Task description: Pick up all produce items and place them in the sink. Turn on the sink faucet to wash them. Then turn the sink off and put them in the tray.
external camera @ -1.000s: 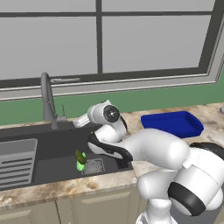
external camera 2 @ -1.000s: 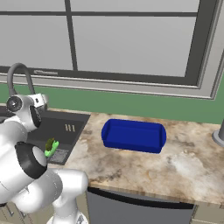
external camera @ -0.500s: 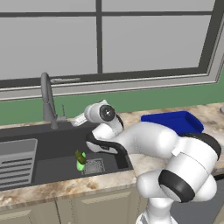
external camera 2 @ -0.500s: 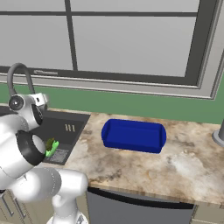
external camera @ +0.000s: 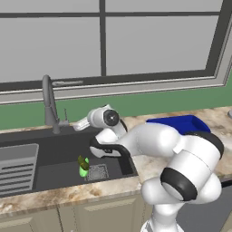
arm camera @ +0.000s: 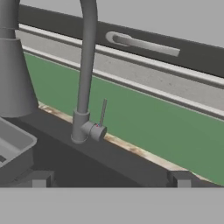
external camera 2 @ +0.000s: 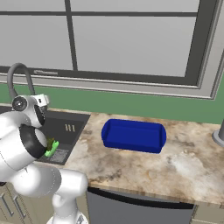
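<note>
Both produce items lie in the sink beside the drain grate: the olive one and the lime green one, whose lime tip peeks past my arm in the right base view. My gripper hovers over the basin's back, open and holding nothing. It faces the faucet. In the hand view, the faucet stem and its thin upright lever stand just ahead of the gripper. The blue tray sits on the counter to the right.
The ribbed rack fills the sink's left end. A green wall and a window sill with a handle run behind the faucet. A broad grey column stands at the left of the hand view. A grey object stands at the counter's far right.
The arm's lower links have shifted upward in both base views. The hand has stayed above the sink's back, facing the faucet. The produce has not moved.
</note>
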### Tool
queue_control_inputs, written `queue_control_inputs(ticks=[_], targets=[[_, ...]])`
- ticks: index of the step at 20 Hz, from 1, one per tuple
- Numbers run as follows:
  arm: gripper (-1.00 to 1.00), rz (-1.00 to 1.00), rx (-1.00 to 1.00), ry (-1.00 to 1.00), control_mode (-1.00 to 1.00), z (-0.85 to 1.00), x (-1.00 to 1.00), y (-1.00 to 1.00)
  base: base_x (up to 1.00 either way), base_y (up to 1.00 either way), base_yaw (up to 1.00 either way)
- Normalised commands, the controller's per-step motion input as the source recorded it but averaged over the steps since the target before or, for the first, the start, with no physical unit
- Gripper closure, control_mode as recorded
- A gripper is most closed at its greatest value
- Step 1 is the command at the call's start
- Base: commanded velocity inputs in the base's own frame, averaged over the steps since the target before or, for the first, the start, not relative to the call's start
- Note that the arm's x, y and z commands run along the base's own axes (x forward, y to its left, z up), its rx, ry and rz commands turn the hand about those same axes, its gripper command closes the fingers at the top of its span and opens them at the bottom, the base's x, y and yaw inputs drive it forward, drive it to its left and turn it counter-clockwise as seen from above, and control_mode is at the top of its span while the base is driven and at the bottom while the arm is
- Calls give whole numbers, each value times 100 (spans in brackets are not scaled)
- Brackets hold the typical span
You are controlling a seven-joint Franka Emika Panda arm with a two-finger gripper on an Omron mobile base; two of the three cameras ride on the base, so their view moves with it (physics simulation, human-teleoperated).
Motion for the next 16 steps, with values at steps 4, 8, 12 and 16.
queue_control_inputs(ticks=[4,8,12,16], targets=[[-100,0,3,0,-100,-7,10,0,0,0,0],[-100,0,1,0,-100,0,14,0,0,0,0],[-100,0,0,1,-100,0,27,1,0,0,0],[-100,0,0,0,-100,0,25,0,0,0,0]])
